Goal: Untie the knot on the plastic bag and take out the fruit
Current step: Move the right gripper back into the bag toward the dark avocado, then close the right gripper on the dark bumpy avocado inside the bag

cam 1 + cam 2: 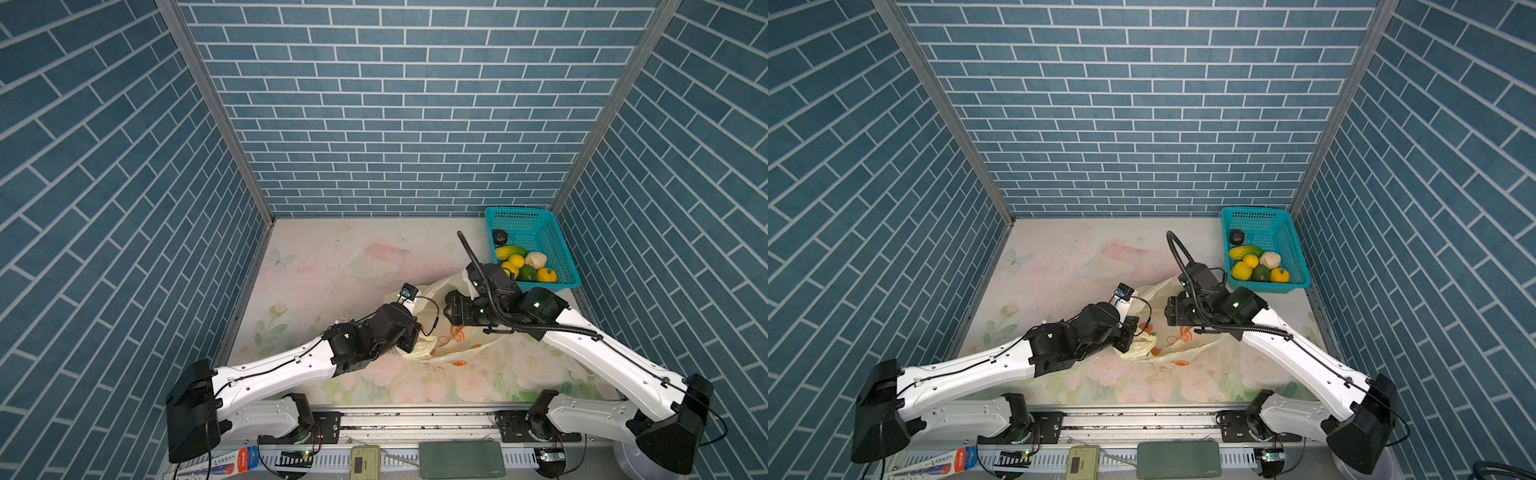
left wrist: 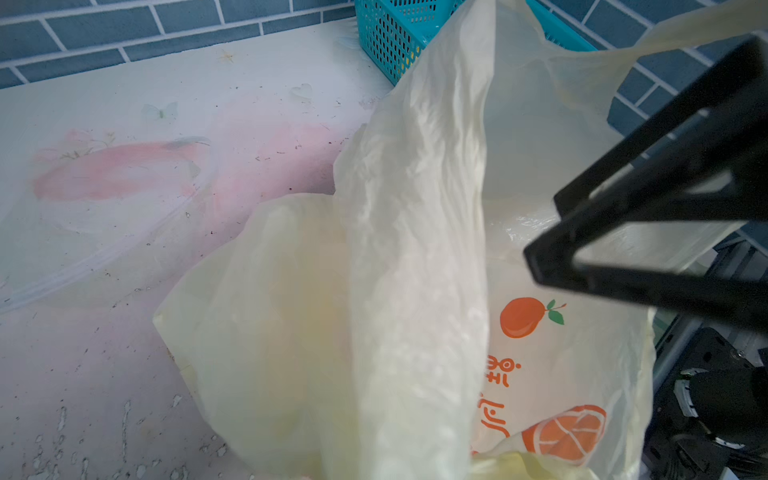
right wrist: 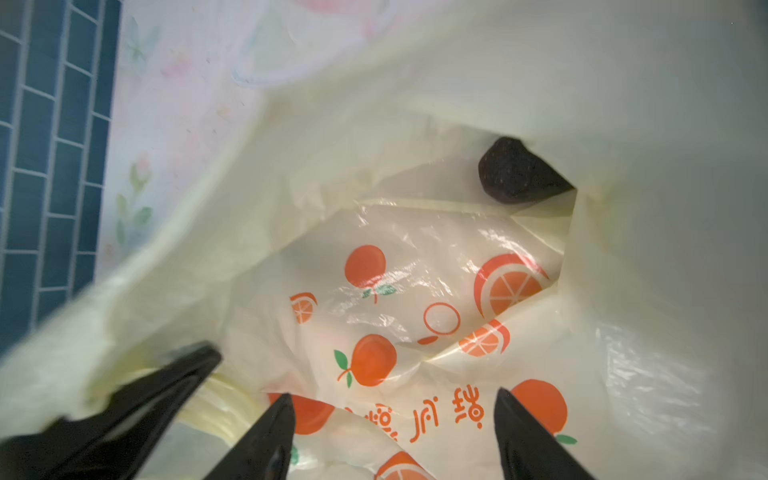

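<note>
My left gripper (image 3: 205, 359) clamps the plastic bag (image 3: 415, 257) rim at lower left. My right gripper (image 3: 393, 395) gapes empty inside the bag, with a dark fruit (image 3: 515, 172) at upper right.

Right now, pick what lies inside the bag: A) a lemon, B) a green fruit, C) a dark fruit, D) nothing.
C: the right wrist view shows a dark fruit deep in the open bag; the lemons and green fruit lie in the basket.
</note>
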### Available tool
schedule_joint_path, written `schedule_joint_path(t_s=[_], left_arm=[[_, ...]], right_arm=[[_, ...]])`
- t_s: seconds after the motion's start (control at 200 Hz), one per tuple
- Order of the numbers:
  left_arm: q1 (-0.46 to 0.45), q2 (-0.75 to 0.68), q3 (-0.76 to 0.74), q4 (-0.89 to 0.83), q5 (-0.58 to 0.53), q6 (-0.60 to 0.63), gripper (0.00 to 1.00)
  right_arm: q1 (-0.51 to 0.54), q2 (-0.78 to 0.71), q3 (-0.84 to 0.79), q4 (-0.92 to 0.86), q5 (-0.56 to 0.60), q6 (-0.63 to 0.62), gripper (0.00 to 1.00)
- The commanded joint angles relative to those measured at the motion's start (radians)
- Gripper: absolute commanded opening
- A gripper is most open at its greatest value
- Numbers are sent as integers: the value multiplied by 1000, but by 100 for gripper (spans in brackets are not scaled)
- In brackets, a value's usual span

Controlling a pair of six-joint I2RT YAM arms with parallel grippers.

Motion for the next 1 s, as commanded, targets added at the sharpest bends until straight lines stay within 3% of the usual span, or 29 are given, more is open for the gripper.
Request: schedule_joint_path(t_s=[0.0,0.22,0.495,0.64,0.99], left_arm=[[5,1,37,14,7,12,0],[5,-6,33,25,12,9,0],[1,-51,-27,61,21,7,0],[-13,-64,-46,50,17,8,0],[-72,-54,-54,29,6,45,0]], right_arm=[[58,-22,-106,119,103,35,73],[87,41,-226,279,134,63,72],[30,293,-209,538,126,96,70],[-22,358,-183,585,237,121,69],[-134,322,-219,549,462,177,70]])
